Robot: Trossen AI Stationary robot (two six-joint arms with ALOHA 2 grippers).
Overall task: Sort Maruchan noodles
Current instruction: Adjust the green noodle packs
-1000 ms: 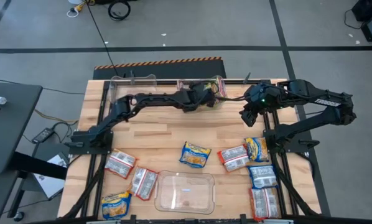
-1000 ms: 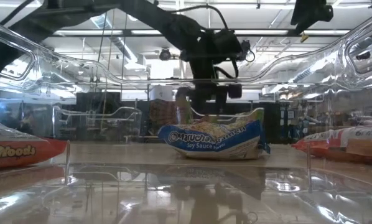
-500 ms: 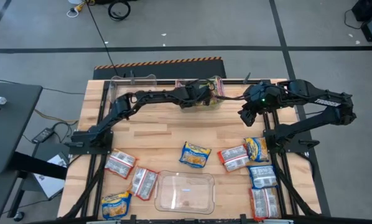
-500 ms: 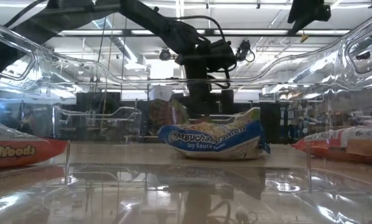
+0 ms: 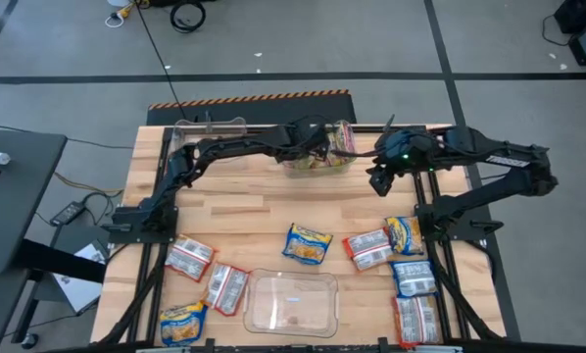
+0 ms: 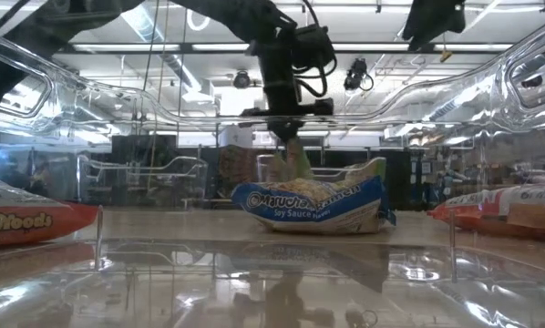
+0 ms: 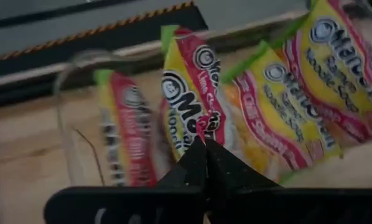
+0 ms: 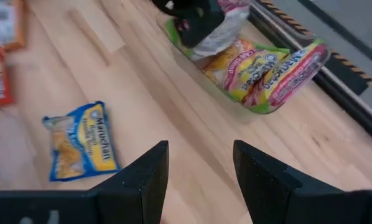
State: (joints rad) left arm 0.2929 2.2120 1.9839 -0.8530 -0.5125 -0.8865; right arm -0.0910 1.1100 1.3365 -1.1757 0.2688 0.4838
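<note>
A clear bin [image 5: 322,162] at the table's far middle holds several green/pink-yellow Maruchan packets [image 7: 285,99]. My left gripper [image 7: 203,142] hangs over it, shut on one of these packets [image 7: 186,87], which also shows under the fingers in the low view [image 6: 294,160]. My right gripper [image 8: 198,168] is open and hovers above bare wood to the right of the bin [image 5: 381,181]. A blue-yellow packet [image 5: 307,244] lies flat at the table's middle, and red/orange packets [image 5: 368,249] lie beside it. My left gripper pinches the packet's near end at its red edge [image 7: 201,127] between its two fingertips. The fingers slant down from the table's left. The packet hangs below them over the bin; its lower end is hidden, so I cannot tell whether it is clear of the other packets.
An empty clear bin [image 5: 291,302] sits at the near edge, another [image 5: 210,127] at the far left. More packets lie near left [image 5: 190,257] and near right [image 5: 414,277]. Bare wood lies between the far bin and the loose packets.
My left gripper has dipped into the far bin, shut on a green/pink-yellow packet and then risen, drawing that packet up by its end. My right gripper has stayed open and drifted slightly toward the bin.
</note>
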